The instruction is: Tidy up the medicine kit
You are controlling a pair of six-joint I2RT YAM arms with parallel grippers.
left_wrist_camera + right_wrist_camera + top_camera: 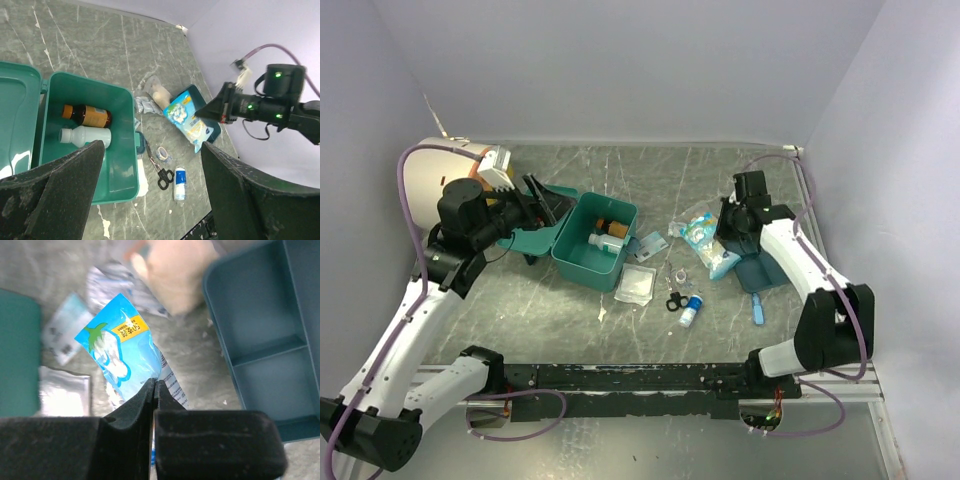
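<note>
The medicine kit is a teal box standing open at centre-left, its lid folded back to the left. It holds a brown bottle and a white bottle. My left gripper hangs open and empty above the lid; in the left wrist view it frames the kit's right side. My right gripper is shut on the edge of a blue-and-white packet, held just above the table right of the kit. The pinch shows in the right wrist view, on the packet.
Scissors, a blue-and-white roll, a tape ring and a white gauze packet lie right of the kit. A dark teal divided tray sits under the right arm. A cream cylinder stands far left.
</note>
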